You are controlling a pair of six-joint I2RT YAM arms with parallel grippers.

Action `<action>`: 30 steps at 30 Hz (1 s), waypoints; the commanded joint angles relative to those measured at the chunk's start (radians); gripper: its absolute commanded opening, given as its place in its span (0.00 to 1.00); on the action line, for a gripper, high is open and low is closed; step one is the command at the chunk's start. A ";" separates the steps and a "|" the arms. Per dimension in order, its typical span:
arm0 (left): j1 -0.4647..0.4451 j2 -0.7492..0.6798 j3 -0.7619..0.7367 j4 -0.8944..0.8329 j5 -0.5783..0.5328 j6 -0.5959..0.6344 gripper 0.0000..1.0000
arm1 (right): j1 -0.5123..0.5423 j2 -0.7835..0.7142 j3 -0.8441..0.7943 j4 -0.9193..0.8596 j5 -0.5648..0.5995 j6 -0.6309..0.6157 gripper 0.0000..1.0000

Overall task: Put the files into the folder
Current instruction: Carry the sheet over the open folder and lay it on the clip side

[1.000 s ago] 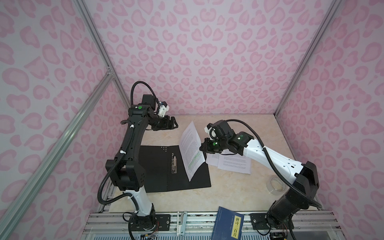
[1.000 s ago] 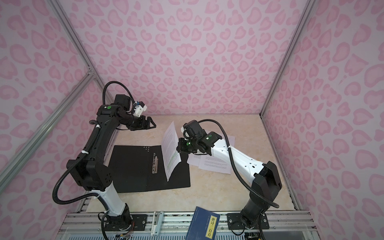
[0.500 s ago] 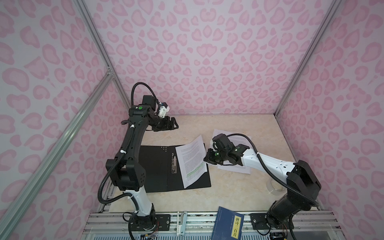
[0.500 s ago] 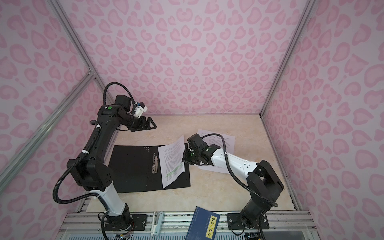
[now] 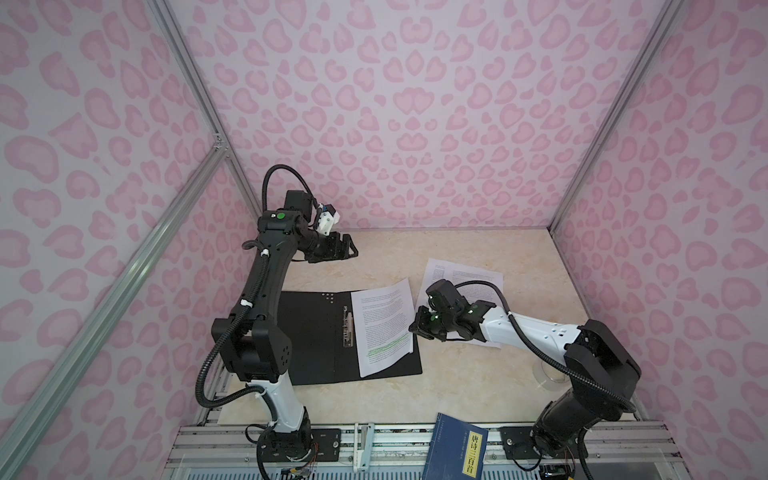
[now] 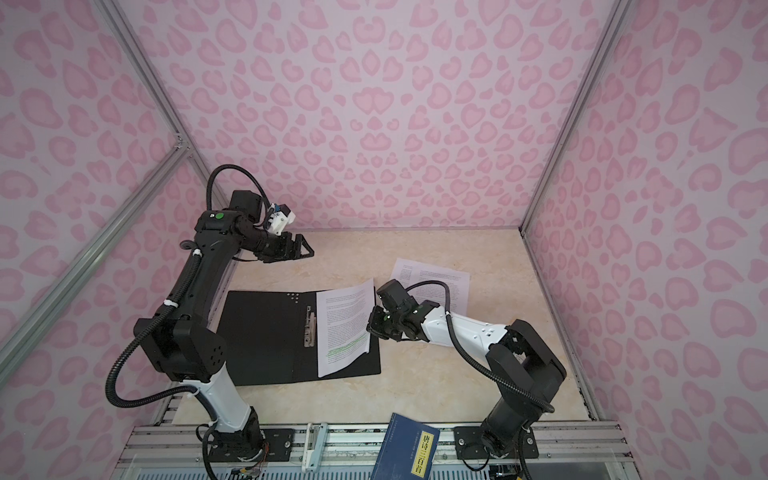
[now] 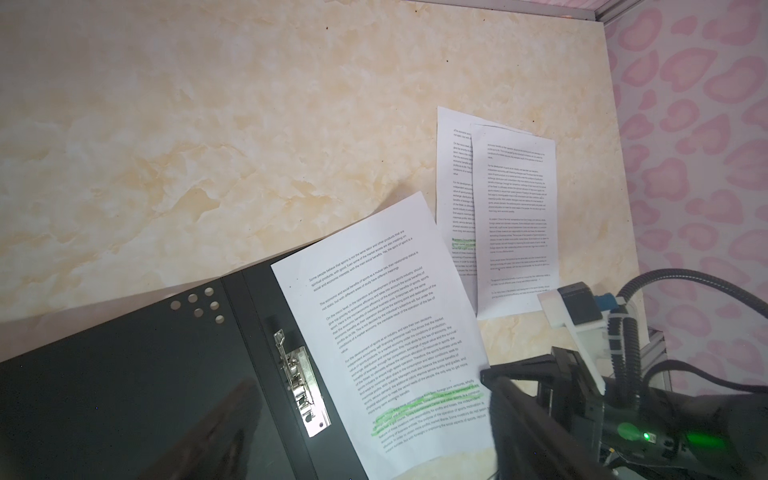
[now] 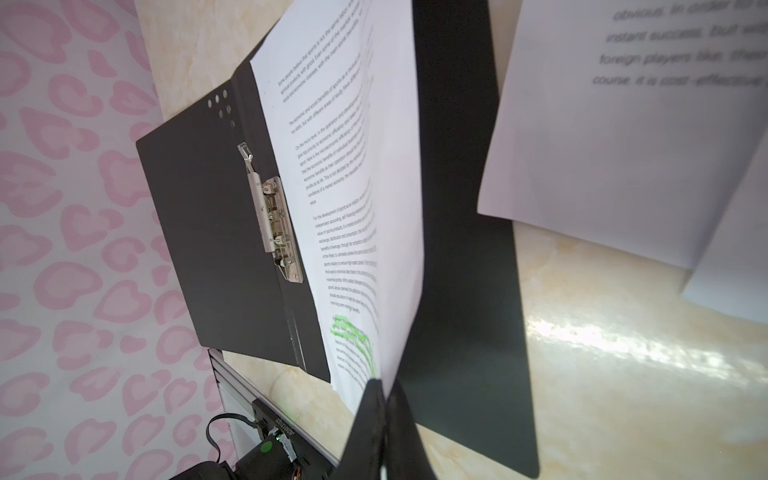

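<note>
Nearest you, at six o'clock, the blue book (image 5: 455, 451) with its yellow label lies across the front rail (image 5: 395, 436), apart from everything else.

Further in, at nine o'clock from the middle of the table (image 5: 457, 390), the folder (image 5: 316, 332) lies open and flat. Its black inside faces up and the metal clip (image 5: 348, 328) runs along its spine. One printed sheet (image 5: 384, 328) lies over the folder's right half, its inner long edge just beside the clip. Its green-highlighted lines are toward the near end, and its far corner runs past the folder's far edge.

At three o'clock of that sheet, your right gripper (image 5: 413, 328) has its claw pressed together on the sheet's outer long edge. The right wrist view shows the fingertips (image 8: 370, 399) pinching the paper, which rises off the black panel on that side.

Beyond the right arm, at two o'clock, the two other sheets (image 5: 465, 274) lie flat on the table, overlapping each other. A corner of one lies over the folder's right edge, and in both top views the arm hides part of them.

Farthest from you, at eleven o'clock, your left gripper (image 5: 349, 249) hovers above the bare table. Its claw is spread wide with nothing between the fingers.
</note>
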 commanded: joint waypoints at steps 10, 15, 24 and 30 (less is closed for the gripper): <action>0.002 0.009 -0.003 -0.001 0.032 -0.003 0.89 | 0.003 0.029 -0.083 0.193 -0.068 0.123 0.08; 0.002 0.009 -0.004 -0.002 0.037 -0.004 0.89 | 0.003 0.016 -0.152 0.254 -0.083 0.165 0.08; 0.002 0.011 -0.006 -0.001 0.041 -0.004 0.89 | 0.014 0.050 -0.143 0.237 -0.082 0.159 0.11; 0.002 0.009 -0.007 -0.001 0.041 -0.004 0.89 | 0.023 0.069 -0.112 0.173 -0.065 0.122 0.22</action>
